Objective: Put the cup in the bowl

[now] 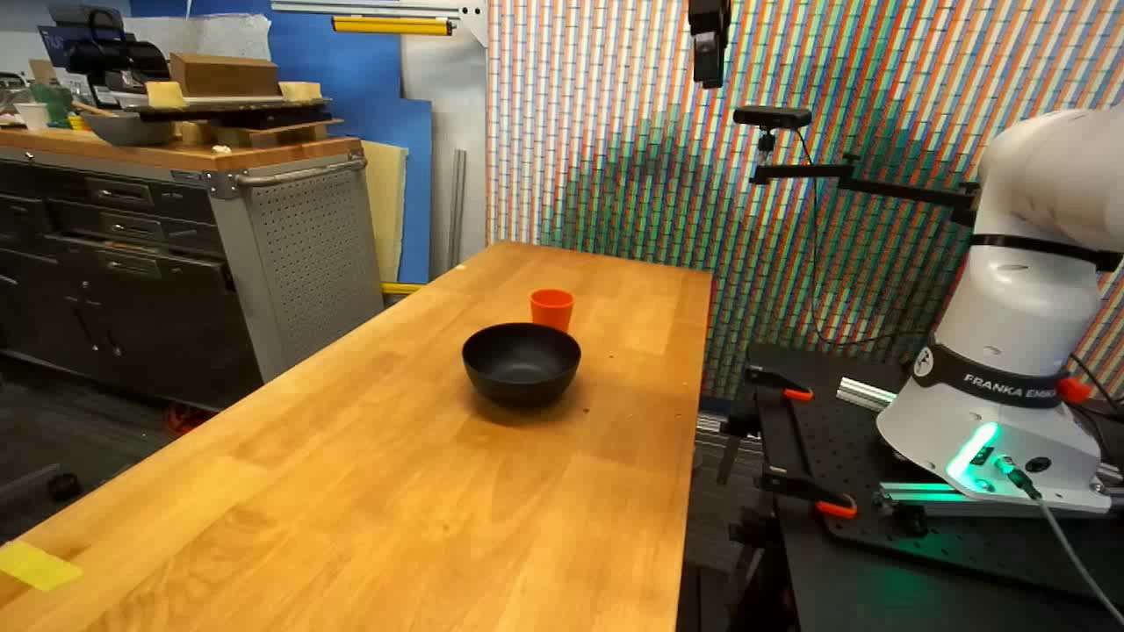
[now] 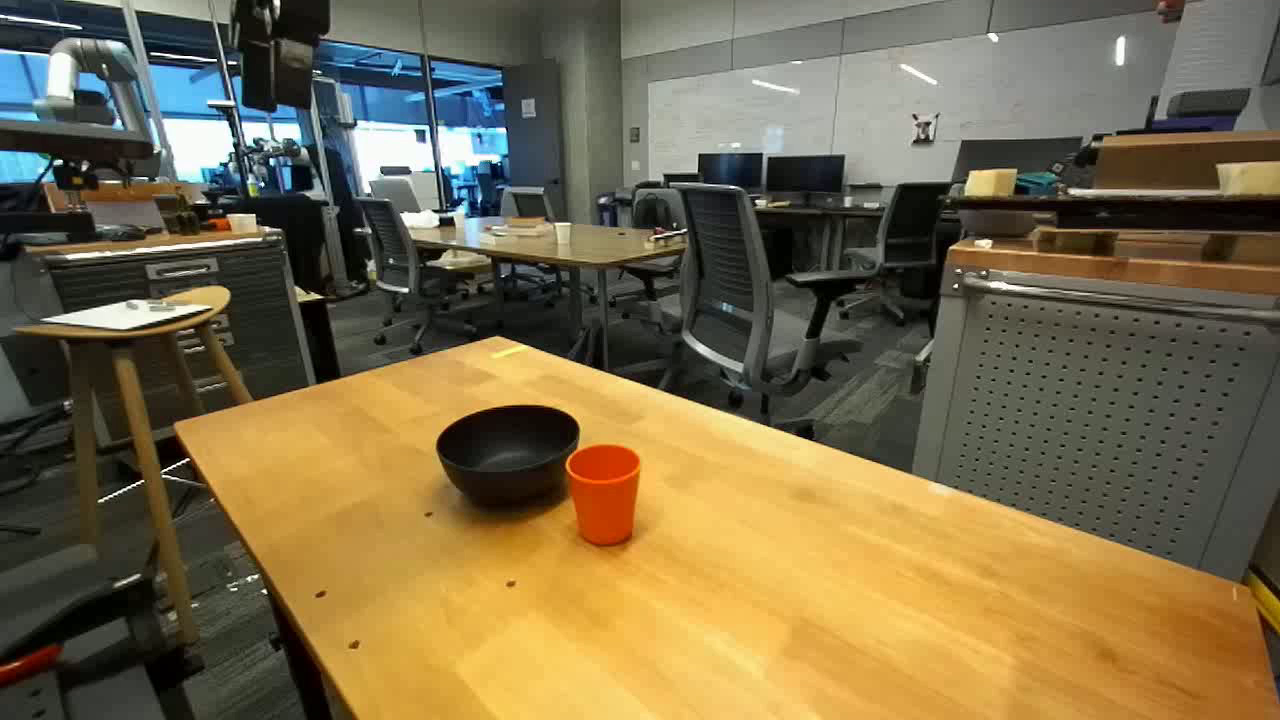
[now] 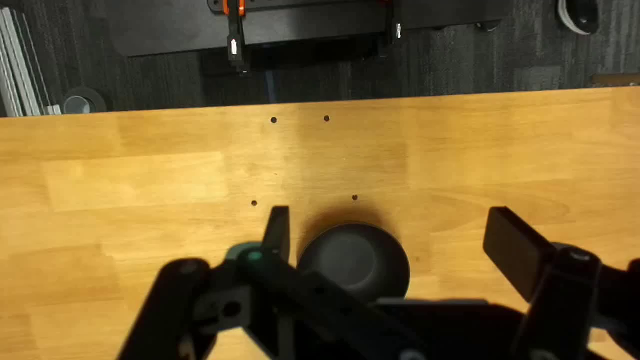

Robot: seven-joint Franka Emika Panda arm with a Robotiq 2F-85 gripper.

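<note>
The small orange-red cup (image 1: 551, 307) stands upright on the wooden table, close beside the black bowl (image 1: 521, 369). In an exterior view the bowl's rim hides the cup's foot. The cup (image 2: 604, 497) and bowl (image 2: 505, 460) also show in an exterior view; I cannot tell if they touch. The bowl's inside looks bare. My gripper (image 3: 390, 225) is open, with its fingers wide apart and nothing between them, high above the table. In the wrist view the bowl (image 3: 352, 255) lies below, partly hidden by the gripper; the cup does not show. Part of the gripper (image 1: 709, 53) hangs at the top edge.
The wooden table (image 1: 421, 491) has yellow tape (image 1: 39, 566) at a corner. The robot base (image 1: 992, 412) stands on a black mount beside the table, with orange-tipped clamps (image 1: 834, 505) and a camera arm (image 1: 843, 175). A grey cabinet (image 2: 1090, 410) stands beyond the table's other side.
</note>
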